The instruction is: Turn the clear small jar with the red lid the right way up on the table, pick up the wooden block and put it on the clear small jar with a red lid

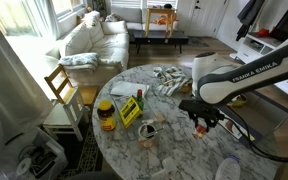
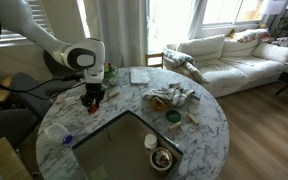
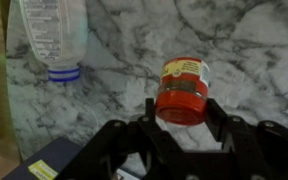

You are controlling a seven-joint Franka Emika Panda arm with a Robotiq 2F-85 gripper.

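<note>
Jar: the jar point(image 3: 187, 75) sits between the gripper's fingers in the wrist view. Its red lid point(image 3: 179, 106) faces the camera and its labelled body points away over the table point(image 3: 259, 45).
Place: near the table edge on the robot's side, with a plastic bottle point(image 3: 52, 35) lying nearby and apart from it. It is well apart from the yellow-lidded jar point(image 1: 106, 113) across the table.
Gripper: the gripper point(image 3: 183, 110) straddles the lid end, one finger close on each side. That hold suits setting the jar down with the lid upward.
Jaws: narrowed around the lid. They are pressing on it.
Contact with table: unclear, because the exterior views are too small to show whether the jar rests on the marble or hangs just over it.
Step in hand: judged to be the righting of the jar, which looks nearly finished because the lid is on top.
Block: small light wooden blocks show on the table in the second exterior view.
Risk: the lid is round and smooth, so a light grip could let the jar slip or roll towards the bottle.
</note>
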